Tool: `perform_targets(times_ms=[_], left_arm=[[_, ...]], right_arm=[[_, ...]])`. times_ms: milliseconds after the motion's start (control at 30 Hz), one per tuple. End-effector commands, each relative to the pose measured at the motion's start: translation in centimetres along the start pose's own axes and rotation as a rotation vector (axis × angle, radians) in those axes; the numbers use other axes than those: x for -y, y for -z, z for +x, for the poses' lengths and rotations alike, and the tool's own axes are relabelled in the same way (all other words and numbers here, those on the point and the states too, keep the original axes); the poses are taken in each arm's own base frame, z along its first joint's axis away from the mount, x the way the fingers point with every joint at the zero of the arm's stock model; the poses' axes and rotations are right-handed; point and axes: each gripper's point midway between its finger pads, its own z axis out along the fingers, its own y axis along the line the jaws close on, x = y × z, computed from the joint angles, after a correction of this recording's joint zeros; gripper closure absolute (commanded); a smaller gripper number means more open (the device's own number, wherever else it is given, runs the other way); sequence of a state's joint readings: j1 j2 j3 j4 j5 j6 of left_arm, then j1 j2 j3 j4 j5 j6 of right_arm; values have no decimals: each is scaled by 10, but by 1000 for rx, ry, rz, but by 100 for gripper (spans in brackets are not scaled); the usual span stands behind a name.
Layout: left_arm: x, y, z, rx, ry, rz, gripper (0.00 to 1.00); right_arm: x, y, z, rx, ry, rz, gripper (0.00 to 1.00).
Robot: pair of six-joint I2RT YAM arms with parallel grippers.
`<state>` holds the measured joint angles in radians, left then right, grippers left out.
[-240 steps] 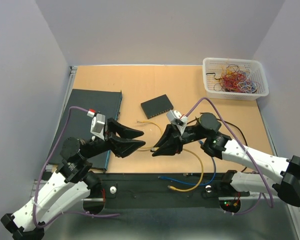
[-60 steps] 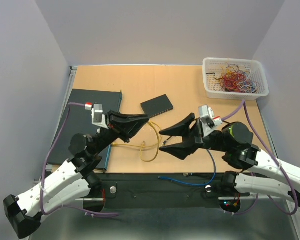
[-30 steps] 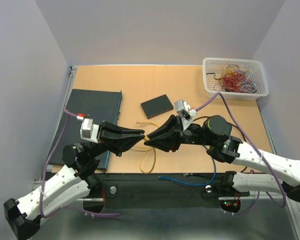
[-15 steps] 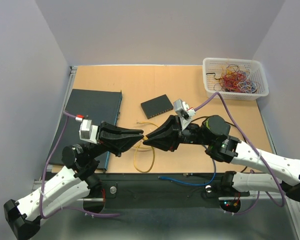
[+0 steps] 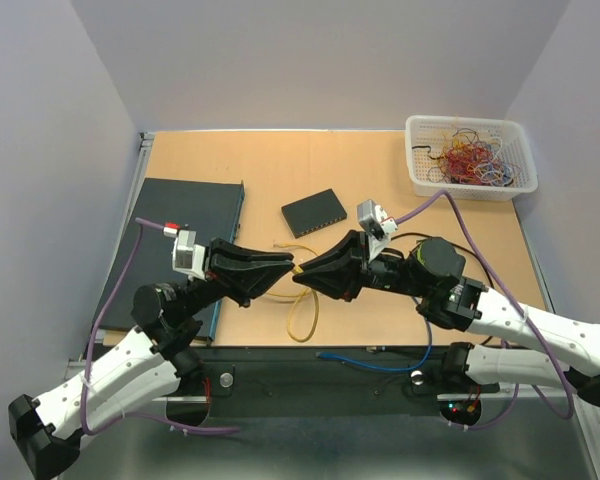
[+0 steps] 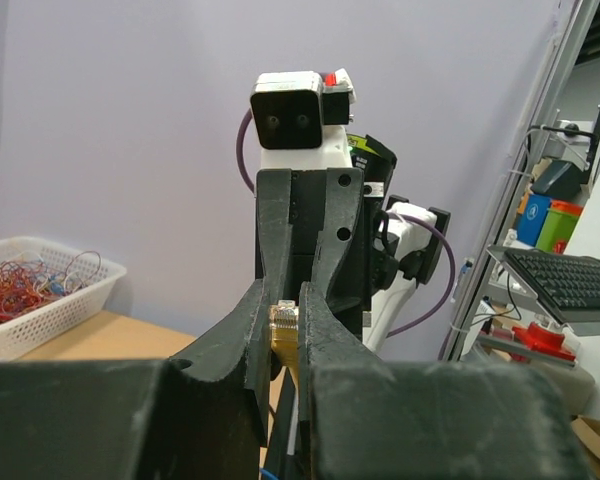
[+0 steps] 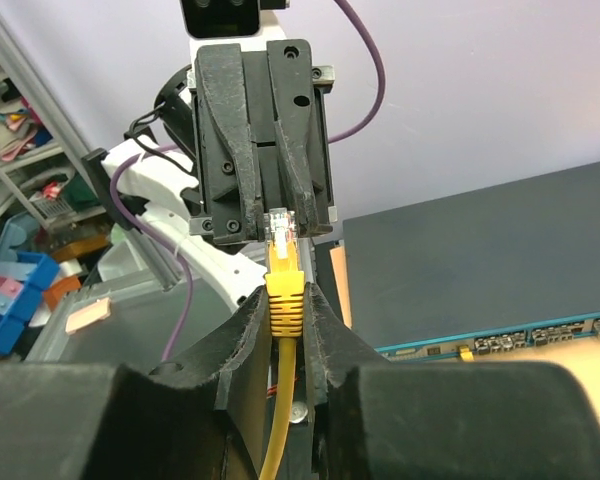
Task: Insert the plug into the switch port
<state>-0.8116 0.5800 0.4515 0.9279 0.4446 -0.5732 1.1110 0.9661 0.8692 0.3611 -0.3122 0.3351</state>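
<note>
Up in the air over the middle of the bench: the left fingers and the right fingers, tip to tip. Between them, the plug of the yellow cable. Right fingers clamped on the plug's yellow boot, clear tip poking out beyond them. Left fingers closed on that clear tip from the other side, or so it seems from the left wrist view, with little gap to judge by. Below, the cable's slack looped on the bench. Well apart from the plug: a small black switch farther back, and a large dark switch along the left edge, a row of ports on its inner side. In the far right corner, a white basket of coloured wires.
</note>
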Motion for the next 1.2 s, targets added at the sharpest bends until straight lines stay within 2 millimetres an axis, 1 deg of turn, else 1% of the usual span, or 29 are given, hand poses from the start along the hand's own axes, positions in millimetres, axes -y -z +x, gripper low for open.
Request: perform_targets(times_ms=[0, 33, 67, 100, 133, 167, 200, 233, 333, 400, 467, 500, 533, 567, 633, 667, 700, 733, 767, 800, 833, 867, 900, 1000, 1033, 1067, 1100, 1133, 1167], left_arm=[[-11, 0, 6, -6, -27, -32, 100], [-14, -1, 8, -12, -24, -43, 100], [-17, -2, 9, -26, -19, -57, 95], [-22, -3, 14, -40, -14, -73, 92], [-23, -4, 15, -46, -11, -77, 92], [-25, -4, 16, -47, -12, -81, 93], [-28, -4, 19, -52, -8, -90, 100], [-31, -4, 19, -48, -8, -104, 100], [-35, -3, 23, -49, -6, -118, 100], [-40, -3, 27, -60, -6, -131, 99], [-46, -3, 29, -71, -13, -162, 84], [-51, -3, 28, -63, -17, -187, 66], [-55, -3, 29, -64, -16, -207, 56], [-60, -2, 31, -73, -21, -232, 41], [-72, -1, 27, -66, -37, -292, 32], [-80, 1, 32, -89, -42, -330, 26], [-84, -1, 28, -87, -50, -357, 25], [-98, 1, 32, -97, -53, -417, 24], [-107, 4, 37, -122, -52, -458, 22], [-112, 1, 33, -119, -57, -480, 22], [-127, 4, 37, -131, -58, -534, 22], [-133, 4, 37, -138, -57, -551, 22], [-141, 3, 39, -140, -54, -576, 22], [-163, 4, 32, -127, -59, -640, 22], [-179, 8, 35, -135, -52, -680, 22], [-184, 7, 33, -129, -51, -686, 22], [-187, 4, 29, -122, -52, -685, 22], [-195, 4, 36, -142, -43, -686, 22], [-199, 4, 36, -141, -42, -689, 22]], right_arm=[[-7, 7, -42, 141, 53, 8, 100], [-5, 8, -45, 152, 56, 26, 100], [-1, 9, -45, 148, 59, 47, 100], [2, 10, -46, 148, 61, 66, 100], [9, 11, -47, 153, 62, 109, 99], [15, 12, -43, 140, 57, 141, 99], [20, 14, -40, 136, 53, 167, 100], [25, 18, -42, 148, 52, 200, 100], [29, 24, -39, 155, 46, 226, 99], [28, 28, -43, 170, 49, 232, 99], [35, 32, -40, 152, 51, 273, 100], [41, 34, -40, 152, 54, 308, 100], [45, 36, -37, 142, 53, 332, 99], [58, 41, -29, 120, 49, 401, 100], [73, 50, -21, 102, 40, 488, 99], [89, 60, -13, 86, 33, 585, 99], [97, 66, -9, 80, 29, 638, 100], [109, 78, -11, 96, 33, 726, 100], [117, 86, -4, 66, 37, 781, 99], [121, 91, -6, 63, 41, 824, 99], [129, 98, -9, 71, 51, 889, 100], [136, 107, 0, 4, 71, 945, 100], [135, 109, -11, 18, 73, 971, 100], [139, 121, -24, -6, 116, 1041, 100], [136, 121, -41, 17, 128, 1058, 100], [143, 128, -42, -23, 182, 1114, 100], [146, 130, -45, -45, 209, 1143, 100], [148, 132, -48, -69, 233, 1173, 100], [147, 140, -61, -94, 258, 1222, 99]])
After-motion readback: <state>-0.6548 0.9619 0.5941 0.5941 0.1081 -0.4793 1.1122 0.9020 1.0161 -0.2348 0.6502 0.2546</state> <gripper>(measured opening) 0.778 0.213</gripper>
